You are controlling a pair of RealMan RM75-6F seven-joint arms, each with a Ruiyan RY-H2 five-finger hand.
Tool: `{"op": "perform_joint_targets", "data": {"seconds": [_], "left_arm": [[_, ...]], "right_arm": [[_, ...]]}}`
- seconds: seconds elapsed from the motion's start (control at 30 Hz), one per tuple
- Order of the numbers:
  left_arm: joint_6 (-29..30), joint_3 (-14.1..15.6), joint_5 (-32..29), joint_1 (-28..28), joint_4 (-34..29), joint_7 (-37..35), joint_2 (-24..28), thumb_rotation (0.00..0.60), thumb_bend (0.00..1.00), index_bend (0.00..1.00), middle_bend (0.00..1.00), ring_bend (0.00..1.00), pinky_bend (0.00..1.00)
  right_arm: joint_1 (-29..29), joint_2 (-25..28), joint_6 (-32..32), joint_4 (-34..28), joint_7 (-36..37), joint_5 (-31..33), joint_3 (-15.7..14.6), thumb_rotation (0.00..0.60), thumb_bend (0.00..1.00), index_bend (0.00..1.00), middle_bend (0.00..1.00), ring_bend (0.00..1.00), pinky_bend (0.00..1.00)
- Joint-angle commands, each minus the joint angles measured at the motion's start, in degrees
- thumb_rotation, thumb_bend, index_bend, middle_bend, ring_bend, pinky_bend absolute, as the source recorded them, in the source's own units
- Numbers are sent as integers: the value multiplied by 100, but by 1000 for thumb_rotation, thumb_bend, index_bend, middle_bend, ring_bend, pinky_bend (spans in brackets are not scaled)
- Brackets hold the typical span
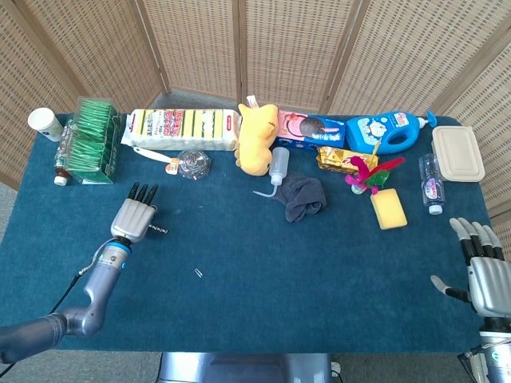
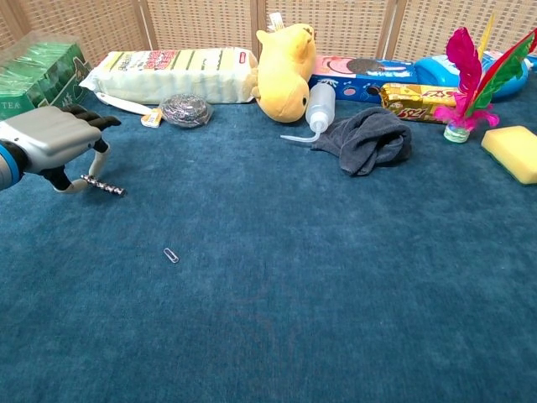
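My left hand [image 1: 133, 217] [image 2: 52, 144] hovers over the left part of the blue table [image 1: 239, 303], palm down. It pinches a small dark twisted metal rod [image 2: 102, 185] [image 1: 158, 230] between the thumb and a finger, and the rod sticks out to the right just above the cloth. A small paper clip [image 2: 171, 255] [image 1: 198, 273] lies loose on the table to the right of that hand. My right hand [image 1: 485, 273] shows only in the head view, at the table's front right corner, with its fingers spread and nothing in it.
Along the back stand a green tea box [image 1: 92, 140], a sponge pack [image 1: 182, 128], a steel scourer [image 2: 185, 109], a yellow plush [image 2: 285, 71], a squeeze bottle [image 2: 320, 105], a grey cloth [image 2: 366, 138], a feather shuttlecock [image 2: 470, 75] and a yellow sponge [image 2: 512, 151].
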Motion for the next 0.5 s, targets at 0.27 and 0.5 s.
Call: {"op": "perform_joint_targets", "data": {"seconds": [0.27, 0.5], "left_arm": [[342, 0, 323, 23, -560, 103, 426, 600, 696, 529, 0, 0, 0], [657, 32, 622, 20, -1257, 424, 811, 600, 696, 530, 0, 0, 0]], "right_arm": [[0, 6, -2, -10, 10, -10, -8, 600, 0, 0, 0, 0, 0], [-7, 28, 12, -25, 53, -11, -2, 600, 0, 0, 0, 0, 0]]}}
